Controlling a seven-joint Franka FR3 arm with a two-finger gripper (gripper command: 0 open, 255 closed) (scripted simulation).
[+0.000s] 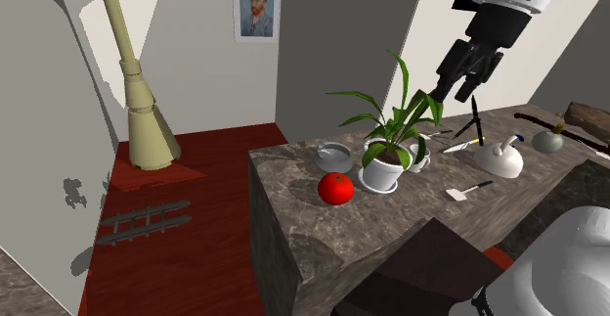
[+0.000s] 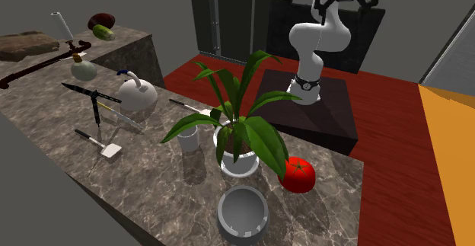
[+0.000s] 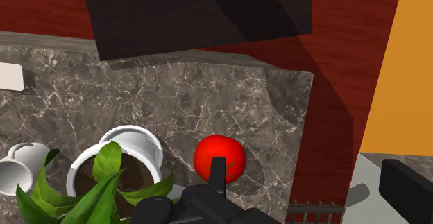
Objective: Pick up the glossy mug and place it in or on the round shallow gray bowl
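- The white mug [image 2: 189, 140] stands upright on the marble counter [image 2: 152, 199]. Its long axis is vertical and its mouth faces up.
- Leaves cover part of it, so which way the handle points cannot be told.
- It sits just beside the white pot [image 2: 240, 161] of the leafy plant, between that pot and the white kettle [image 2: 137, 96].
- The round gray bowl [image 2: 243, 215] rests on the pot's other side, near the counter's edge, with a red tomato [image 2: 298, 174] close by.
- The gripper [image 1: 453, 95] hangs high above the counter, well apart from the mug. Its fingers [image 1: 437, 93] are spread and hold nothing.
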